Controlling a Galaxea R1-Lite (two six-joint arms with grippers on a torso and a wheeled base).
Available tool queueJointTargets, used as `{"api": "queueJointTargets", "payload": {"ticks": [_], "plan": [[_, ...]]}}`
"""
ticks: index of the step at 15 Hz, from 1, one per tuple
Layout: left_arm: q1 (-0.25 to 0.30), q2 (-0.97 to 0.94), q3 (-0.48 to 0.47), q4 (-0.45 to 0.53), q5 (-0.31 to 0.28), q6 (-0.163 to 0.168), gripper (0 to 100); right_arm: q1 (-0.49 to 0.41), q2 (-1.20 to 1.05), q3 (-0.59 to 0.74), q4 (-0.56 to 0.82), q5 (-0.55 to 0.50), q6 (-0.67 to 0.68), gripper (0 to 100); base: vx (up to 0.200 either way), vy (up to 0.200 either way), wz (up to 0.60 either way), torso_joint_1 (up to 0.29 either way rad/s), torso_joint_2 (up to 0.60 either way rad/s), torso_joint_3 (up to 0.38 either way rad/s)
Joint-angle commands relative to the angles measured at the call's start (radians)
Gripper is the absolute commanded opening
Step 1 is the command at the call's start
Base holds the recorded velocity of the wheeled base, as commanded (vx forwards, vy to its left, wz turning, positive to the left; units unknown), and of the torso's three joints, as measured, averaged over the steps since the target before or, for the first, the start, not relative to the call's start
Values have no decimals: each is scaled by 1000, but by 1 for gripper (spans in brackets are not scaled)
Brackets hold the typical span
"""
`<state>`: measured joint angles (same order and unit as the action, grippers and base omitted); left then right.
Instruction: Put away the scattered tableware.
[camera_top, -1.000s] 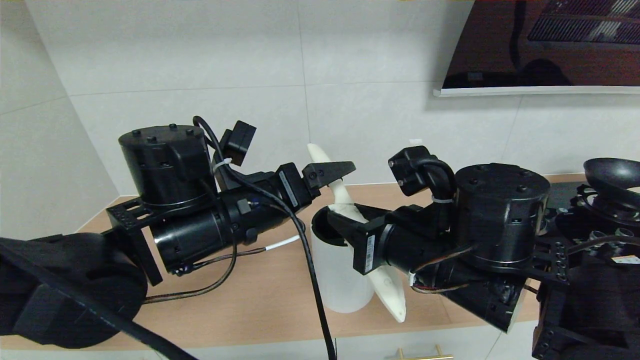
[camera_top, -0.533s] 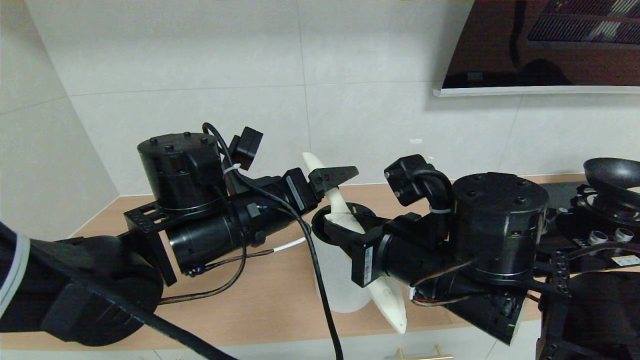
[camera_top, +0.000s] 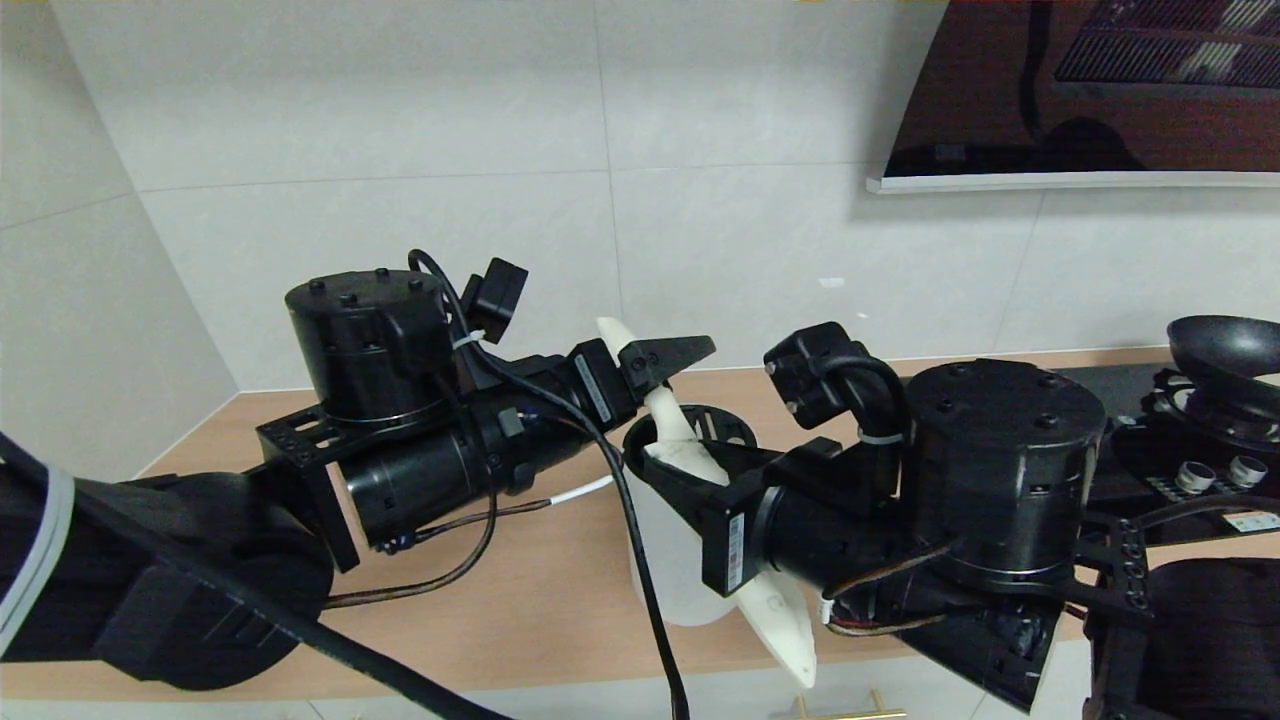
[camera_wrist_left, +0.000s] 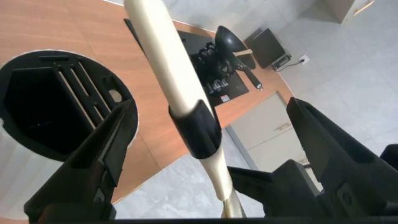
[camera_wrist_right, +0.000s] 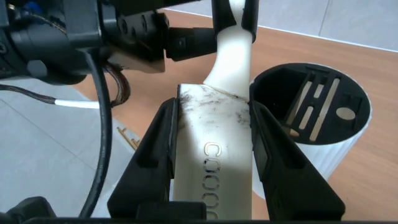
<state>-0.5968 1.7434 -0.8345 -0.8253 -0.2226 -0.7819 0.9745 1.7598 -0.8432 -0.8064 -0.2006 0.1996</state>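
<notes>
Wooden counter (camera_top: 520, 590) below white wall tiles carries one white cylindrical utensil holder with a black slotted insert (camera_top: 690, 570). One long cream plastic spatula (camera_top: 785, 615) slants handle-up across its mouth. The right gripper (camera_wrist_right: 214, 149), directly above the holder, pinches the blade. The left gripper (camera_wrist_left: 211, 106) stands spread around the handle.

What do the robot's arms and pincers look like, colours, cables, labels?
The left arm and right arm are matte black, each with a fat drum-shaped joint, a small boxy camera, a white zip tie and a white label strip. A thick black cable, brown wires and a white lead trail off the left arm. The left pincer and right pincer are black wedges.
</notes>
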Motion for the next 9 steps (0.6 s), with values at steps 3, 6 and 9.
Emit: {"api": "queueJointTargets", "payload": {"ticks": [3,6,9], "plan": [[0,2,0,-1,-1,0,0,7,-5,6,0,-2,-2,0,0,0,0,0,0,0],[0,8,2,-1,-1,1,0,6,-16,6,0,-2,-2,0,0,0,0,0,0,0],[0,7,0,-1,0,1,0,3,-17,6,1,-2,-2,0,0,0,0,0,0,0]]}}
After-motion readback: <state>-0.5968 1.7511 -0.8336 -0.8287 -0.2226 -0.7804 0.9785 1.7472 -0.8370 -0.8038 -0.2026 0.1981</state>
